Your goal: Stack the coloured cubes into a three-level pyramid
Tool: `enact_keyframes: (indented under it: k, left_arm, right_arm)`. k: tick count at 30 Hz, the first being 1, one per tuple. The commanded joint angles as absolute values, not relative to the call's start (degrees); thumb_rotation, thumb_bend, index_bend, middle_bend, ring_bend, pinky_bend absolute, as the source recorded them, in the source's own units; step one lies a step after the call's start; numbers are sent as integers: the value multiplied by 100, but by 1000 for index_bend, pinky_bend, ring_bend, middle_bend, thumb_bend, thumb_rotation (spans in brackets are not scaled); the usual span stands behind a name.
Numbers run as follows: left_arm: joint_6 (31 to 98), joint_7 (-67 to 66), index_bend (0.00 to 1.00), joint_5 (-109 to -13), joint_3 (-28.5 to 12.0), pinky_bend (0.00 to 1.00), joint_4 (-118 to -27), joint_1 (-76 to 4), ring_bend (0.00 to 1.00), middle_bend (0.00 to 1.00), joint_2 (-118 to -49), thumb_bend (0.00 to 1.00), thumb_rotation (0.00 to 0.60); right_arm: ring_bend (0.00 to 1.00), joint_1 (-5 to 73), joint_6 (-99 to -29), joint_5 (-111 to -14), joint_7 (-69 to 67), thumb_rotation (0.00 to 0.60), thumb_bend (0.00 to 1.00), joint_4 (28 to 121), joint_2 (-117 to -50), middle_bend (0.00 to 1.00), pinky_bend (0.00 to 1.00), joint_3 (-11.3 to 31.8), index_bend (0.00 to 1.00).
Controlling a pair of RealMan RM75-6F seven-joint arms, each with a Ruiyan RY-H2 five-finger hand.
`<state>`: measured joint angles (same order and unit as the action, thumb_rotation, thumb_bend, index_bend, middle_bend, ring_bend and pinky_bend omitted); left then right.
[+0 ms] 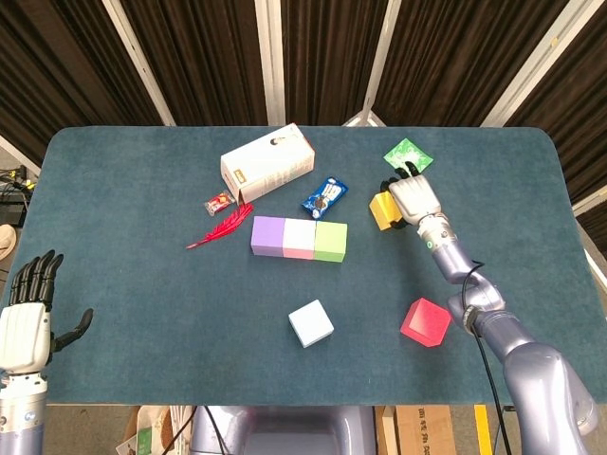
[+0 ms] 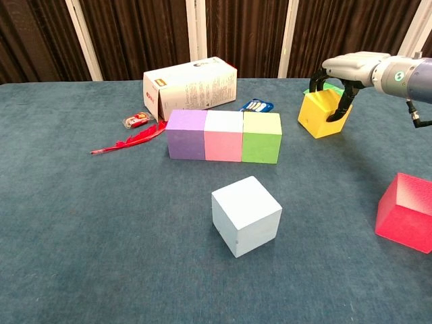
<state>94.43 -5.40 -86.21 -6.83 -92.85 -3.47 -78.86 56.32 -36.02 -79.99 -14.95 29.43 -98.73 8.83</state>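
Base row (image 2: 223, 136) laid: purple, pink, green, touching side by side, ready to carry a second level. Right hand (image 1: 411, 197) draped over yellow cube (image 2: 322, 115) just right of the row, fingers down its sides — grasping from above, probably so as to lift it clear and set it atop the row. Left hand (image 1: 27, 320) idle, released, fingers apart, far left of the row. White cube (image 1: 311, 323) in front of the row, red cube (image 1: 426, 321) front right, both waiting.

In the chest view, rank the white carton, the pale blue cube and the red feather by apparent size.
1. white carton, though farthest away.
2. pale blue cube, enlarged by nearness.
3. red feather, long but thin.
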Motion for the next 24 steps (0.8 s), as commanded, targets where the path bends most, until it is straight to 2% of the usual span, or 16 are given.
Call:
enact_keyframes:
  k: [1,7,15,24]
  left_arm:
    - [9436,-537,29,-8613,-684,0,-9294,-346,0,32,-7882,347,600]
    - [9501,-558,29,-8621,-717,0,-9288,-332,0,32,-7877,348,600]
    - [9681,-758,31,-8738,-746,0,-9120,-317,0,31,-7967,348,600]
    - [9928,-1028,31,-8886,-812,0,-8907,-302,0,31,-8048,348,600]
  right_arm:
    - [152,5628,-3621,-7977,-1466,600,237,2970,-9864,381,0,900,445]
    - [154,5597,-3699,-7899,-1430,600,247,3193,-9717,389,0,976,446]
    - [157,5538,-3711,-7624,-1023,600,250,3834,-9196,394,0,1174,445]
    - [170,5154,-3449,-6597,172,600,270,5675,-7928,420,0,1384,463]
